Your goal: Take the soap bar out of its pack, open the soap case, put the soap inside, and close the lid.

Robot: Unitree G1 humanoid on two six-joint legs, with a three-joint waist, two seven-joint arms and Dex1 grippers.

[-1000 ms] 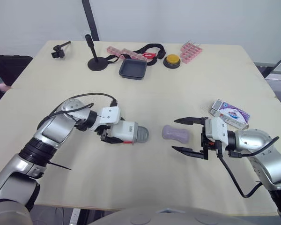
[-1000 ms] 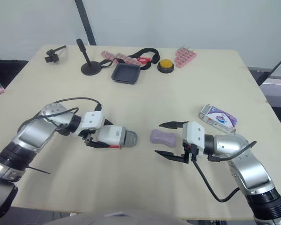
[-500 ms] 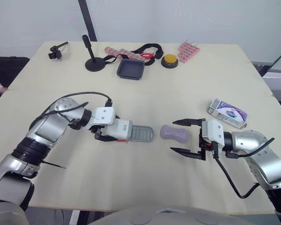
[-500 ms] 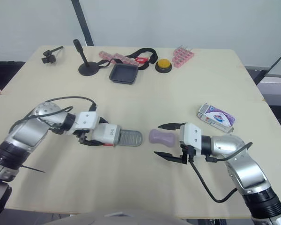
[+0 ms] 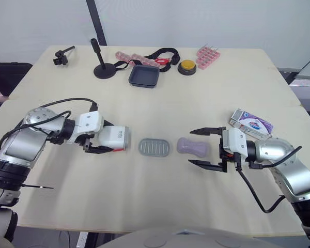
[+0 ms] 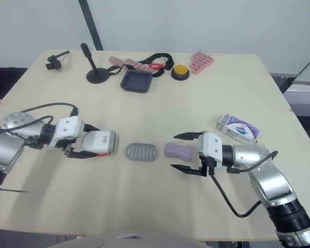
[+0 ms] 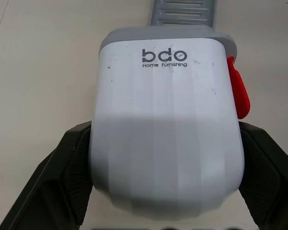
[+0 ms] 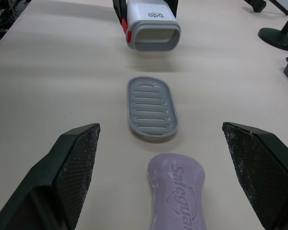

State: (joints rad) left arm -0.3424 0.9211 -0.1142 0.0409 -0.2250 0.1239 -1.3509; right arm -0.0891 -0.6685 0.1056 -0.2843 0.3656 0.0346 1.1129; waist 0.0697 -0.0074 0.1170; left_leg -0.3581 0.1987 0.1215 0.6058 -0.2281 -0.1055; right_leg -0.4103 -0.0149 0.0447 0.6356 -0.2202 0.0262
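Already the soap bar (image 8: 176,191) lies unpacked, tray (image 5: 154,147) outside its cover (image 5: 116,138) (the left gripper (image 7: 165,163) clamps it). The right gripper (image 5: 191,146) gapes wide; loading and closing remain.

Shows a pale, wood-toned surface (image 5: 160,98), matt and evenly lit, crossed from side to side by a thin seam (image 5: 292,105). Meets a plain white wall (image 5: 206,20) beyond the far edge, with a slanted black pole (image 5: 94,20) before it. Includes dark furniture (image 5: 5,72) at far left, kind not discernible.
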